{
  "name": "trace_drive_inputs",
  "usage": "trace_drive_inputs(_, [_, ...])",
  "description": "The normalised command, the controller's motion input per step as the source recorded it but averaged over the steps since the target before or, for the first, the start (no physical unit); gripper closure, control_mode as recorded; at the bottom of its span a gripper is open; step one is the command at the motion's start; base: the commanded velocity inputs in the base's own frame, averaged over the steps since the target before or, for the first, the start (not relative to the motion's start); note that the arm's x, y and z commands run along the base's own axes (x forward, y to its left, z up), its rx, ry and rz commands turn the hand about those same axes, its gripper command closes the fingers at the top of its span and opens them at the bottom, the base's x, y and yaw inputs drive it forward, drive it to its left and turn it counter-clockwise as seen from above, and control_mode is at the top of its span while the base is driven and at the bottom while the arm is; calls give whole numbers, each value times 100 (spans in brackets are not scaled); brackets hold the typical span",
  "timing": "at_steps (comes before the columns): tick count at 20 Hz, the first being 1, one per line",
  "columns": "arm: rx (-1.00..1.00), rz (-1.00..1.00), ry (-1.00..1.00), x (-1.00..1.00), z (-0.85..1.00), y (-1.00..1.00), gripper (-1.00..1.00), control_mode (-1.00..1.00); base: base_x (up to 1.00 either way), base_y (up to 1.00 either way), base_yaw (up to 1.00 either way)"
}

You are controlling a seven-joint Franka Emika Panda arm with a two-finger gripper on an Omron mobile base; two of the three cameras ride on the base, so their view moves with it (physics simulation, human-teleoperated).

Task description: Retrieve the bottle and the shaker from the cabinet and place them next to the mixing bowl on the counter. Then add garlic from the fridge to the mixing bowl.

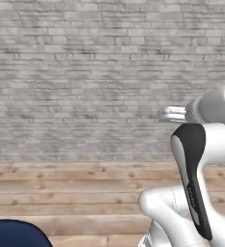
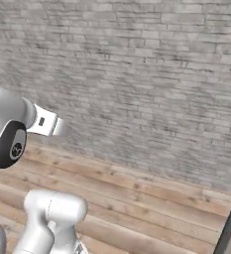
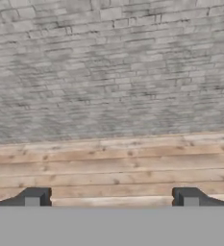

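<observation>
Ahead of me, grey brick wall (image 3: 111,67) and plank floor (image 3: 111,166); jaws wide apart, empty, presumably ready for the cabinet.

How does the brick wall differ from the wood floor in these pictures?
The wall is grey, while the floor is light brown. The wall is built of small staggered bricks, while the floor is laid in long planks. The wall stands upright, while the floor lies flat and meets it at the base. Both run in horizontal rows. The tool points toward their junction, open and holding nothing.
</observation>
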Motion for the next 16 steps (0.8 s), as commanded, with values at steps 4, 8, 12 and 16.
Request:
trace_drive_inputs(4, [0, 0, 0, 0, 0, 0, -100, 100, 100, 21, -28])
trace_drive_inputs(8, [0, 0, 0, 0, 0, 0, -100, 100, 21, 4, -93])
trace_drive_inputs(12, [0, 0, 0, 0, 0, 0, -100, 100, 1, 0, -100])
trace_drive_inputs(16, [0, 0, 0, 0, 0, 0, -100, 100, 16, 13, -91])
